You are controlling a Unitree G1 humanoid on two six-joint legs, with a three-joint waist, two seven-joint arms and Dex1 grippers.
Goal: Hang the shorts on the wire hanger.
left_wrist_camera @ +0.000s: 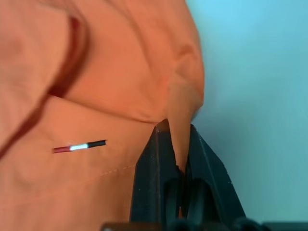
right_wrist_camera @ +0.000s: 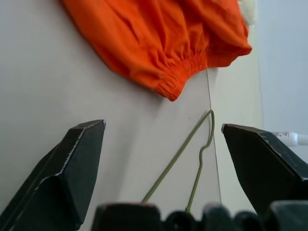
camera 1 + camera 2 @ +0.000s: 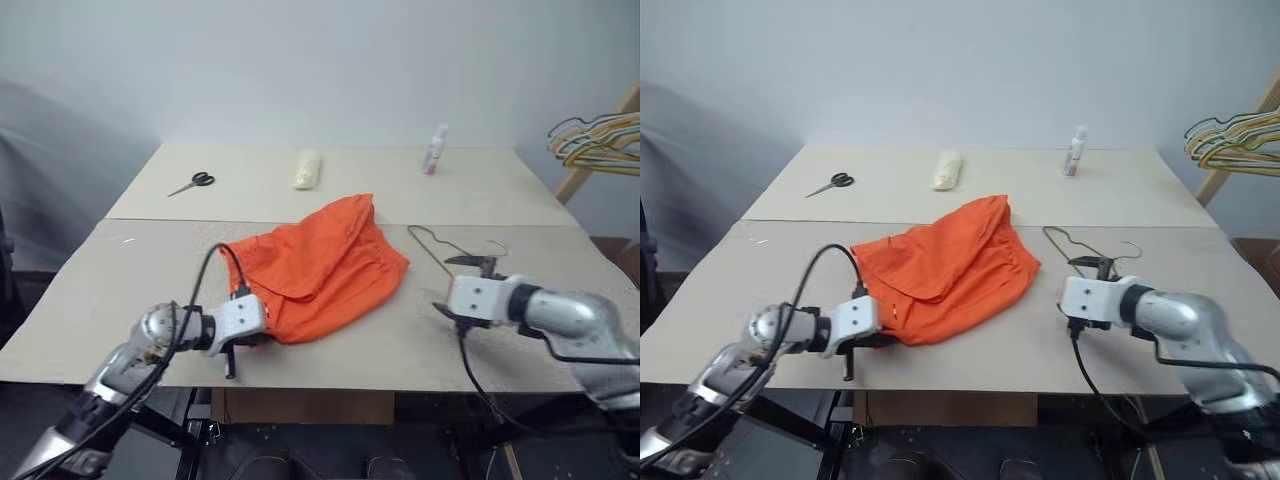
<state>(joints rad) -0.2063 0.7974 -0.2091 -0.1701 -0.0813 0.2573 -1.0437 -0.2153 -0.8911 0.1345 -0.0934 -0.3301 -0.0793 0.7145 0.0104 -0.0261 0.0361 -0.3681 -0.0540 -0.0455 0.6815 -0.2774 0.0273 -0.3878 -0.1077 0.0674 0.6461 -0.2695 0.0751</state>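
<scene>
Your shorts (image 3: 320, 265) lie crumpled in the middle of the table (image 3: 120, 290), and no brand, label or readable writing shows on them; in the left wrist view you can pick out a small red, white and black strip (image 1: 79, 146) on the cloth, but nothing on it can be read. Your left pincer (image 3: 243, 340) is at the shorts' near left corner, clamped tight on a fold of orange cloth, which stands pinched between its black fingers (image 1: 149, 183). Just to the right of the shorts lies the wire hanger (image 3: 455, 247); its near end is hidden behind your right pincer (image 3: 463, 288), whose fingers (image 2: 72, 168) stand wide apart and hold nothing, hovering over the hanger. Beyond the shorts you have a pale yellow roll (image 3: 307, 168), scissors (image 3: 191, 184) to its left, and a small white bottle (image 3: 434, 150) whose label is too small to read. Far right of the shorts, a bunch of coloured hangers (image 3: 598, 140) is cut off at the edge.
</scene>
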